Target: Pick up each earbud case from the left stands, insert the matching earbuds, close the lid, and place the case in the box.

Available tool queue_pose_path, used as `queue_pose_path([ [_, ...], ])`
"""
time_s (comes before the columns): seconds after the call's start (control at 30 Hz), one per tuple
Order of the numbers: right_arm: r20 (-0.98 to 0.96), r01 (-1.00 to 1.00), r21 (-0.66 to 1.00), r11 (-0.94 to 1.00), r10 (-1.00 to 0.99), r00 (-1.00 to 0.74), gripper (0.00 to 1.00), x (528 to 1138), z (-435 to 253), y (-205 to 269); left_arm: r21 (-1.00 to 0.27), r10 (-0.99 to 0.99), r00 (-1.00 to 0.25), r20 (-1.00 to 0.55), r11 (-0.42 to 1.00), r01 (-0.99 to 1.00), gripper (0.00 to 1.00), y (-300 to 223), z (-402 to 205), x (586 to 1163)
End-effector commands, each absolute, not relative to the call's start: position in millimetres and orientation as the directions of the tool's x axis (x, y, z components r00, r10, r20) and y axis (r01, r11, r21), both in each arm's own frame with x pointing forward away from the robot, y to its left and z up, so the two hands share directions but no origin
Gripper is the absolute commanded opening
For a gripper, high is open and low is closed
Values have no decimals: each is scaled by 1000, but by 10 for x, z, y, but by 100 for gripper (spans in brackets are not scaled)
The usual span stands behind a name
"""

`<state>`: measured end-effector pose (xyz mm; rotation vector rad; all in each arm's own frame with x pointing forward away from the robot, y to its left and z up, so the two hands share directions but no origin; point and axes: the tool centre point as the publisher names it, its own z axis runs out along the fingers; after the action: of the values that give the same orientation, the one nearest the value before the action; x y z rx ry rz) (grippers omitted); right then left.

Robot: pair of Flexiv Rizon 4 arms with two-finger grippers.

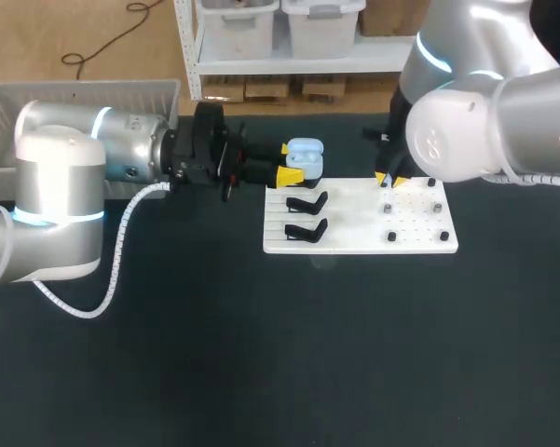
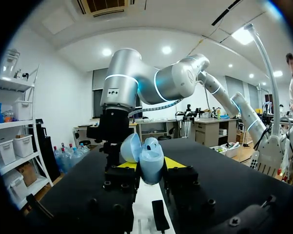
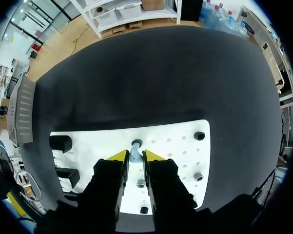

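A light blue earbud case [image 1: 305, 156] with its lid open is held level above the back left corner of the white board [image 1: 354, 240]. My left gripper [image 1: 290, 172] is shut on it. In the left wrist view the case [image 2: 151, 158] sits upright between the yellow tips, lid [image 2: 130, 147] tipped back. My right gripper [image 1: 391, 179] points down at the board's back right part. In the right wrist view a small pale blue earbud [image 3: 134, 153] on its peg fills the narrow gap of the right gripper [image 3: 135, 158], both fingers against it.
Three black stands [image 1: 307, 214] sit on the board's left half, and several small dark pegs [image 1: 389, 208] on its right half. A grey slatted box [image 1: 75, 98] stands at the table's back left. Dark table surface lies in front of the board.
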<state>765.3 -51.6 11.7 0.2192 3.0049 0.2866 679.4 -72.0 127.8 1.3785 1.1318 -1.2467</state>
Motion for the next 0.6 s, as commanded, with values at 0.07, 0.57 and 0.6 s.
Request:
queue_pose_path([
  [0.07, -97, 132, 191, 973, 153, -983, 0, 7668, 115, -508, 55, 46, 62, -997, -141, 988, 0, -720, 1275, 6785],
  [0.57, -124, 103, 163, 981, 124, -984, 0, 7592, 378, -524, 55, 46, 62, -997, -141, 988, 0, -720, 1275, 6785],
  [0.6, -130, 99, 160, 982, 120, -984, 0, 7583, 416, -525, 55, 46, 62, -997, -141, 988, 0, -720, 1275, 6785],
])
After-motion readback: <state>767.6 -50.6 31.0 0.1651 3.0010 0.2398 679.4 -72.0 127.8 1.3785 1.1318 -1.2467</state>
